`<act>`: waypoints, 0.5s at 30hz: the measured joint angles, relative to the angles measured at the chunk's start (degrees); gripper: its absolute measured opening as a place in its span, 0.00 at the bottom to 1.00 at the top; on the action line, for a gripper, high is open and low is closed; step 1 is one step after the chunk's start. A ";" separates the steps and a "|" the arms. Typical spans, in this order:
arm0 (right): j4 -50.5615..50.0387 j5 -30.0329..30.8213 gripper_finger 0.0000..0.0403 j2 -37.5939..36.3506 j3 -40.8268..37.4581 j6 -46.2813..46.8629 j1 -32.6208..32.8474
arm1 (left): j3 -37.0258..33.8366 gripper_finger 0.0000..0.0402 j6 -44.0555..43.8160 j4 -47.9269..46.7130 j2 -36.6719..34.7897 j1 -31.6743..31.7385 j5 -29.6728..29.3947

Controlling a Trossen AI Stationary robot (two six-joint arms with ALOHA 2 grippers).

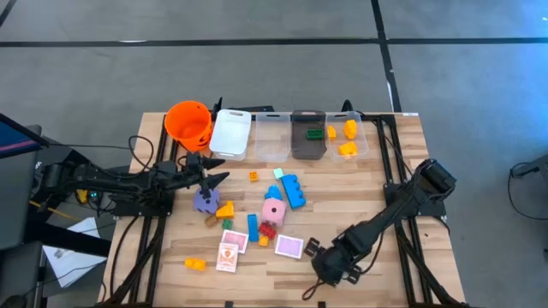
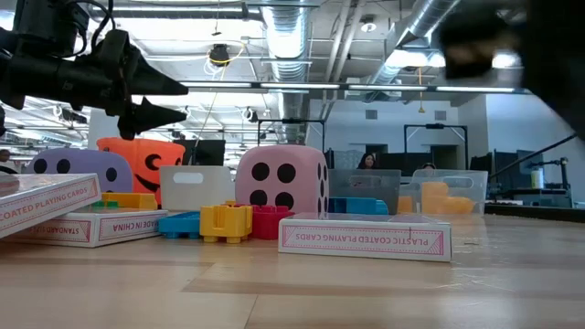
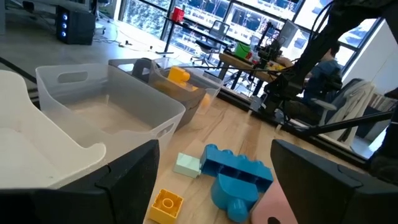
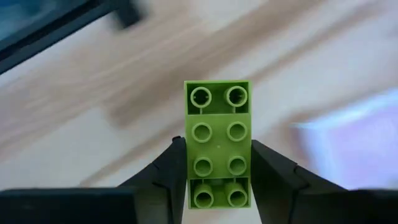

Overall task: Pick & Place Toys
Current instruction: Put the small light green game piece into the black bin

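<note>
My right gripper [image 1: 318, 257] is near the table's front edge, right of centre, shut on a light-green brick [image 4: 218, 143] with two rows of studs. My left gripper [image 1: 211, 180] is open and empty above the purple dotted die [image 1: 205, 199] at the left; its fingers also show in the low view [image 2: 151, 99]. In its wrist view a blue brick [image 3: 236, 177], a pale green piece [image 3: 186, 165] and a yellow brick [image 3: 166, 204] lie on the table ahead. The pink die [image 1: 273, 210] stands among loose bricks at the middle. My right gripper pinches the green brick's two long sides [image 4: 189, 168] between its two fingers [image 4: 171, 177], toward the brick's near end. The fingers lie along the brick's sides, and its stud face is turned toward the wrist camera. The wood behind the brick is blurred.
At the far edge stand an orange bucket [image 1: 188, 121], a white bin [image 1: 229, 133], a clear bin [image 1: 271, 137], a dark bin [image 1: 308, 135] and a clear bin with yellow bricks [image 1: 347, 137]. Card boxes [image 1: 289, 246] and an orange brick [image 1: 195, 264] lie near the front.
</note>
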 joint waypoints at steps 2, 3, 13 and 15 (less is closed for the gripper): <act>0.10 4.88 0.33 -2.21 0.60 0.07 -1.34 | 0.00 0.75 -1.12 0.00 0.00 0.00 0.00; 0.23 7.62 0.33 -3.42 0.75 0.16 -2.15 | 0.01 0.75 -1.56 0.02 0.00 0.00 0.00; 7.60 38.27 0.33 -15.97 0.80 11.83 -17.92 | 0.02 0.75 -2.25 1.46 0.00 0.02 -0.07; 10.29 40.78 0.33 -17.17 0.85 14.17 -22.55 | 0.01 0.75 -2.25 2.46 0.00 0.02 -0.07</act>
